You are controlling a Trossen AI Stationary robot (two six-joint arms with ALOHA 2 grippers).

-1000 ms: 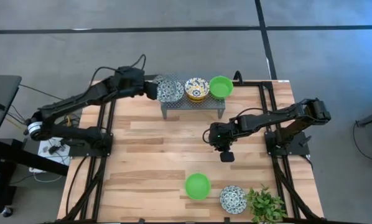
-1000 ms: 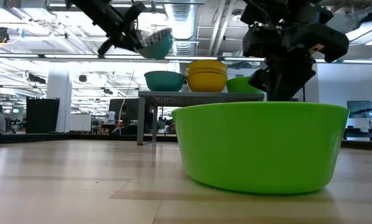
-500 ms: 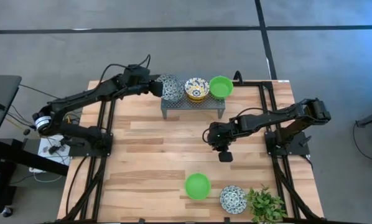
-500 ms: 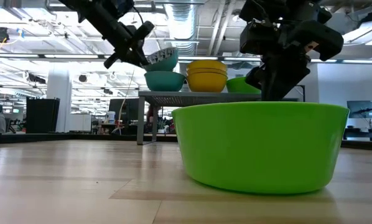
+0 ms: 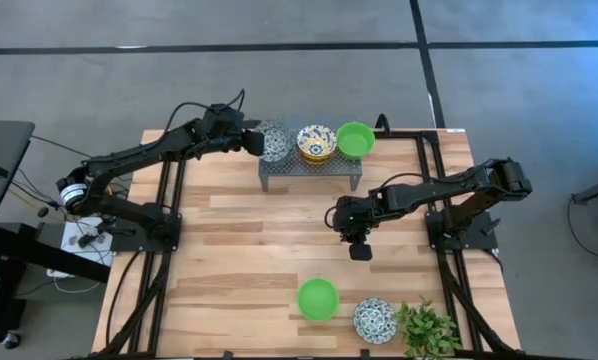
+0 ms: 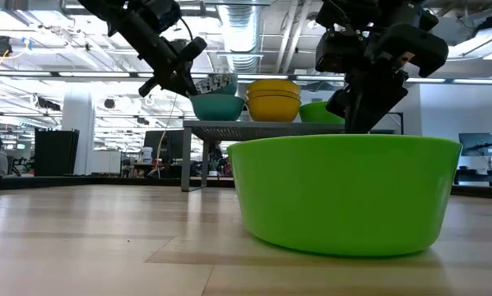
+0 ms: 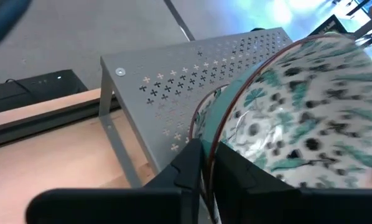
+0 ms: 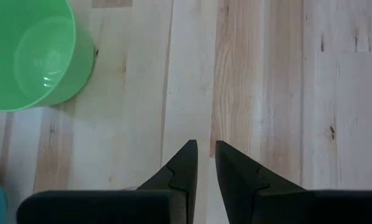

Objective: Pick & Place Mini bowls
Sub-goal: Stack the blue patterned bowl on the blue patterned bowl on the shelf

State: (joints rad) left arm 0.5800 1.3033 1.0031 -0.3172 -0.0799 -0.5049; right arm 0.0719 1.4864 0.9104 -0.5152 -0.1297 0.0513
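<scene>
High view: the left gripper is at the metal rack, at the rim of a blue-and-white patterned bowl on its left end. A yellow patterned bowl and a green bowl sit alongside. The right gripper hovers mid-table, empty. A second green bowl and another patterned bowl lie near the plant.

Low view: the held bowl is tilted at the top of a teal-sided bowl.

Left wrist view: fingers pinch the rim, nearly closed.

Right wrist view: fingers narrowly parted over bare wood.

Judgement: the patterned bowls look ceramic, rigid, glazed, likely slippery and chip-prone; a rim pinch suits them.
</scene>
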